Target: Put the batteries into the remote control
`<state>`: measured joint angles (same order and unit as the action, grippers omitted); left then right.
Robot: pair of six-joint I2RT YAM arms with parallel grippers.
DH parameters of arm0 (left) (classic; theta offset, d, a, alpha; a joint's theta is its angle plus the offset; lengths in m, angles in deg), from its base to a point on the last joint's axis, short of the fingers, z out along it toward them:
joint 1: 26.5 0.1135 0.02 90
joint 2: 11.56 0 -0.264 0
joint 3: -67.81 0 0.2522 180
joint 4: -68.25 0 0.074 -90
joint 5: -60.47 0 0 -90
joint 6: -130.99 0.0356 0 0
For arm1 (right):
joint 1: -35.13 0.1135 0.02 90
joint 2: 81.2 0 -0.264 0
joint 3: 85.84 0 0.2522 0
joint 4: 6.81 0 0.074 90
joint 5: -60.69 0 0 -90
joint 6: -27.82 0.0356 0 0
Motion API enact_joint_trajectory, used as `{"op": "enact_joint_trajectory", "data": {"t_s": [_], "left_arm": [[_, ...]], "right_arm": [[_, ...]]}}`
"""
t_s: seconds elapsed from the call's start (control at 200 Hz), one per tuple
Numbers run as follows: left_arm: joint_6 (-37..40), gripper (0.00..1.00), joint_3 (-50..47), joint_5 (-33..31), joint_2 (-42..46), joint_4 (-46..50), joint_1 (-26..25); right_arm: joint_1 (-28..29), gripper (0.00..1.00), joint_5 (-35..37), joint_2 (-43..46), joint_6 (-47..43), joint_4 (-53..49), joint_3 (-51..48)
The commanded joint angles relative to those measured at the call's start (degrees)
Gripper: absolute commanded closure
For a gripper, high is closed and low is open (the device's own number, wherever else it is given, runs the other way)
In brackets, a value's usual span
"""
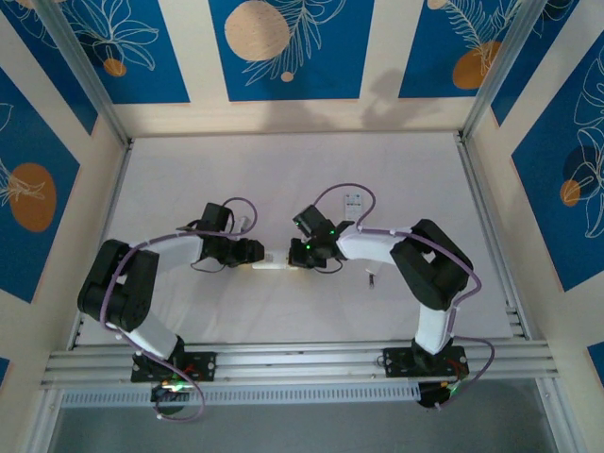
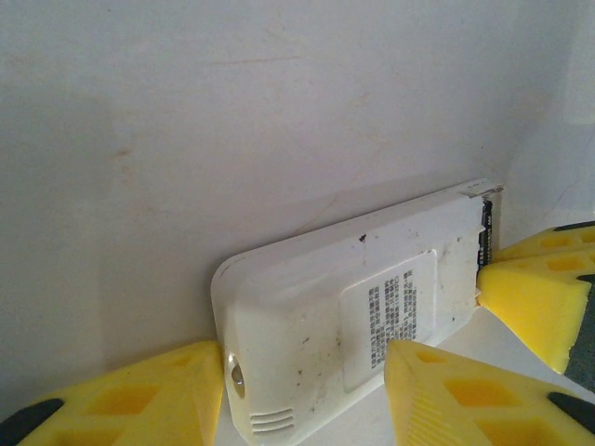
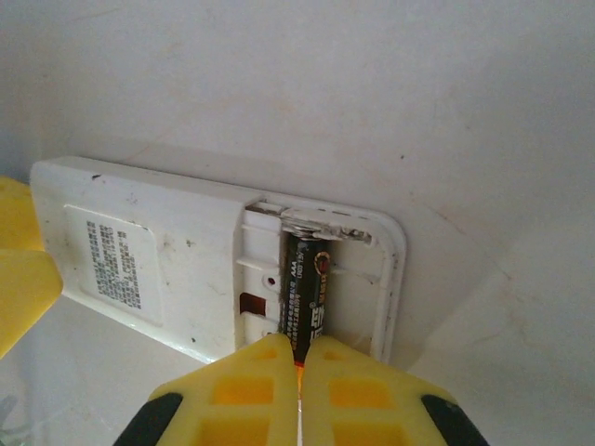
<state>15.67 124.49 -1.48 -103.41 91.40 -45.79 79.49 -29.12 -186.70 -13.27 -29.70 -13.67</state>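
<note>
At mid-frame in the top view, left gripper (image 1: 257, 256) and right gripper (image 1: 295, 255) meet at the white remote (image 1: 272, 267). Left wrist view, lower half: left gripper clamps the remote, label side showing. Right wrist view, centre: right gripper pinched shut on the battery (image 3: 305, 290) lying in the open bay (image 3: 355, 271); best push its near end down flat before letting go.

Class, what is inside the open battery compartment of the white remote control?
In the remote control lies one dark battery; the bay to its right looks empty. The right gripper, shut, covers the battery's near end.
</note>
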Motion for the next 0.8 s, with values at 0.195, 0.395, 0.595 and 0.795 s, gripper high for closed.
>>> {"op": "enact_joint_trajectory", "data": {"t_s": [0.195, 0.395, 0.595, 0.795], "left_arm": [[0.67, 0.51, 0.85, 0.95, -0.33, -0.41, 0.07], [0.89, 0.51, 0.75, 0.88, 0.05, 0.07, 0.06], [1.04, 0.51, 0.59, 0.75, 0.15, 0.02, 0.12], [0.85, 0.51, 0.94, 0.93, -0.2, -0.18, 0.11]], "right_arm": [[1.63, 0.93, -1.42, -4.07, -1.07, 19.19, -9.84], [1.36, 0.84, -3.42, -3.5, -1.74, 18.19, -8.15], [1.08, 0.79, -0.04, 0.86, -2.02, 13.93, -7.18], [0.59, 0.77, 0.8, 2.46, -2.69, 11.58, -6.73]]}}
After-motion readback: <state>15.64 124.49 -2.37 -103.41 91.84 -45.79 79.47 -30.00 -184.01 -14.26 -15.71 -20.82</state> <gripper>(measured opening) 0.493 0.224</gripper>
